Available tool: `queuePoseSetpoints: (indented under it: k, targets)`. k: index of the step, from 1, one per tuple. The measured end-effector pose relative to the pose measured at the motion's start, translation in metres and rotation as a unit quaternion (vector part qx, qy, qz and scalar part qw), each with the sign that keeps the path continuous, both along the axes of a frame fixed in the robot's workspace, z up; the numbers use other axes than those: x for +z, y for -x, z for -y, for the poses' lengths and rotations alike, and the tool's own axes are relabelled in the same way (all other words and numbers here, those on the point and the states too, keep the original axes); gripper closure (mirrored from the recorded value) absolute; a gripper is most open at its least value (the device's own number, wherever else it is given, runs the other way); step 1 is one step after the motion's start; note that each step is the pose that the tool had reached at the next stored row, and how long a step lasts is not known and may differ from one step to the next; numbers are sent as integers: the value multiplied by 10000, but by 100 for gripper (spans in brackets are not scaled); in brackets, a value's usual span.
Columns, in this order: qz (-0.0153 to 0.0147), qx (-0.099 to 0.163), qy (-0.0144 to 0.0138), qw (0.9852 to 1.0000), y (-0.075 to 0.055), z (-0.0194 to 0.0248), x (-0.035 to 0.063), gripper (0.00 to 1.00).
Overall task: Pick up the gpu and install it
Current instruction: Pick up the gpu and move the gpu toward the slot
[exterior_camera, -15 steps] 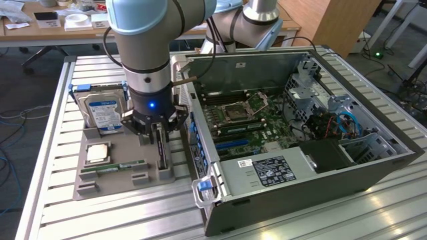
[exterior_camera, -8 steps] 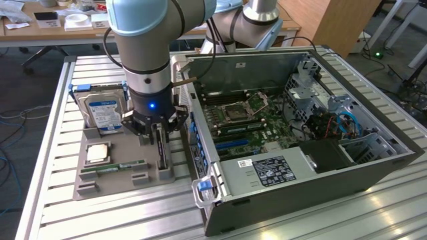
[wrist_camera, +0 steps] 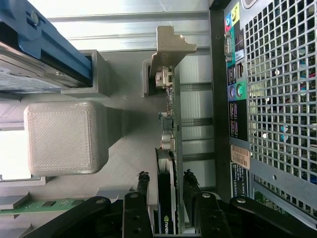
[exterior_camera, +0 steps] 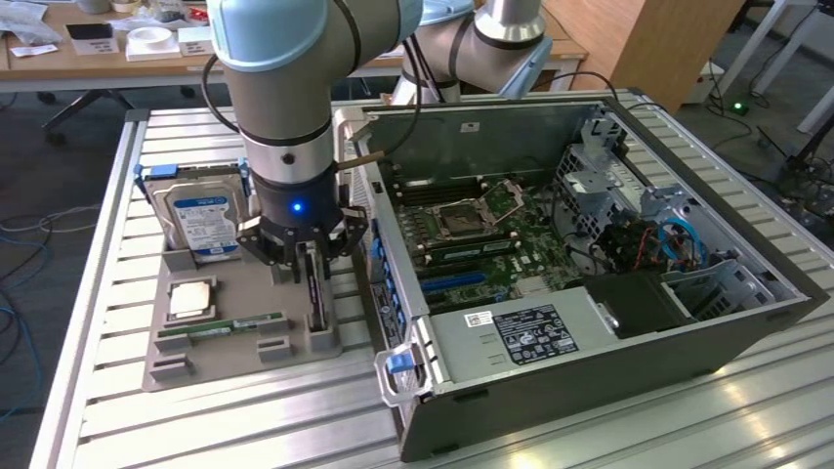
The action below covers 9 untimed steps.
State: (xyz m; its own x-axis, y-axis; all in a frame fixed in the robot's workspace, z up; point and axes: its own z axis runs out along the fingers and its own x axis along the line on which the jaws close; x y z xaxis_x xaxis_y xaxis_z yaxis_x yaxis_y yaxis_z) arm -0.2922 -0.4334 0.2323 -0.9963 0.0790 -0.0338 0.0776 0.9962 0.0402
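Fingers point(wrist_camera: 142, 191) of my gripper point(wrist_camera: 165, 174) sit spread either side of the gpu point(wrist_camera: 166, 203), which stands edge-on in its grey holder point(exterior_camera: 215, 337) beside the computer case point(exterior_camera: 587, 376), so I judge it neither lifted nor installed yet.

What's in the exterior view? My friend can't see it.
A robot arm's gripper hangs over the gpu, standing on edge in a grey tray beside an open computer case. A hard drive stands in the tray too.
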Motion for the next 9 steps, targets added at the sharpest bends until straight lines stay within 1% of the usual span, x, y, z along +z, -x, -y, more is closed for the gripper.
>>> queuePoseSetpoints:
  k: [9]
  targets:
    - [0,0,0,10000,-6,0,-7,58]
